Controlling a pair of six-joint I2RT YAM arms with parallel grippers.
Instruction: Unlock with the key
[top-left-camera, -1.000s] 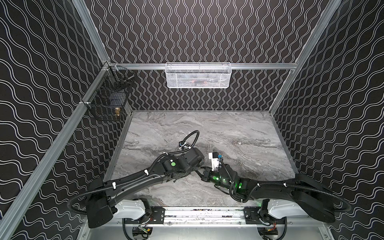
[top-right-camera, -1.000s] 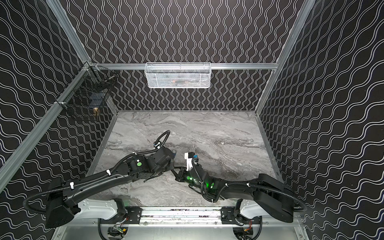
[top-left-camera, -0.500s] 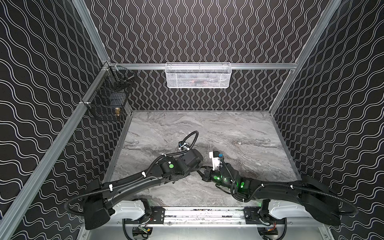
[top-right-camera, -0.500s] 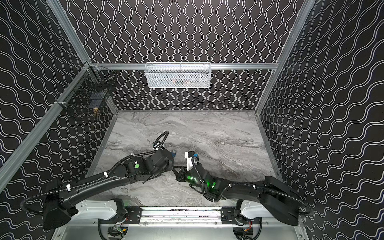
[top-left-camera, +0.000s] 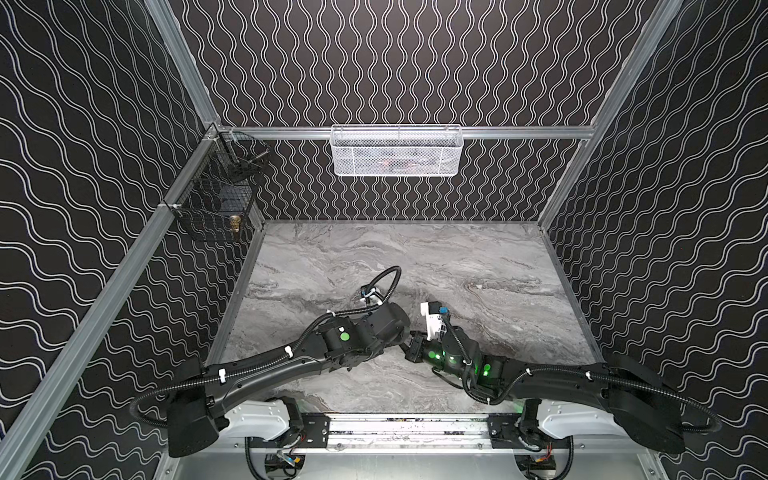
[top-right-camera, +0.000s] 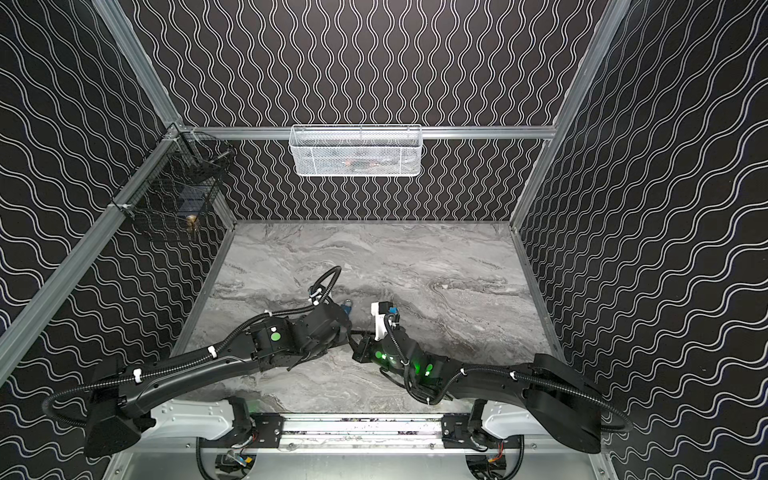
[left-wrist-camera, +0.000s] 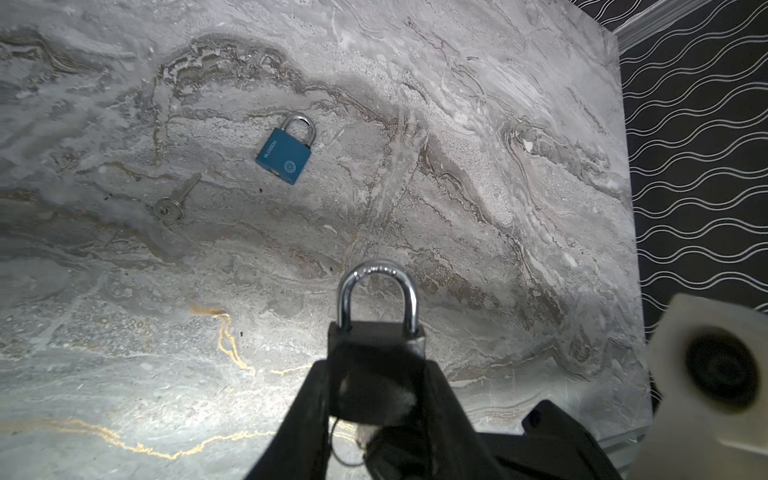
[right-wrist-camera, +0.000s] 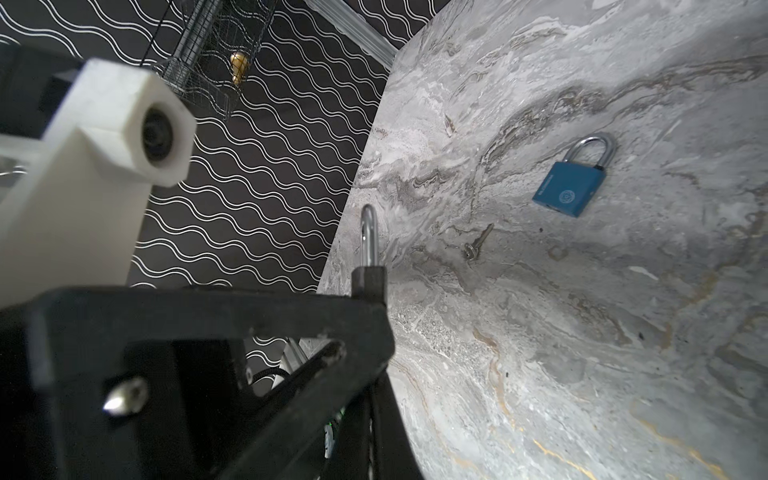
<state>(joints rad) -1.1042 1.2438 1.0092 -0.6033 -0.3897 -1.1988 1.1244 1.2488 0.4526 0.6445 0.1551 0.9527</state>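
A black padlock (left-wrist-camera: 374, 345) with a silver shackle is held upright above the marble table (left-wrist-camera: 498, 166), and my left gripper (left-wrist-camera: 376, 374) is shut on its body. My right gripper (right-wrist-camera: 374, 424) is shut just beneath the padlock's underside. A thin wire ring (left-wrist-camera: 336, 440) and a pale bit of the key hang out there, but the key's blade is hidden. In both top views the two grippers meet at the table's middle front: left gripper (top-left-camera: 403, 334), right gripper (top-left-camera: 412, 347). The right wrist view shows the padlock (right-wrist-camera: 368, 278) edge-on.
A blue padlock (left-wrist-camera: 284, 156) and a loose silver key (left-wrist-camera: 170, 203) lie on the table beyond the held lock. A white mesh basket (top-left-camera: 397, 151) hangs on the back wall and a black wire basket (top-left-camera: 216, 199) on the left wall. Patterned walls close in the table.
Both arms have shifted slightly while the grippers stay together at the black padlock. Neither grip has changed.
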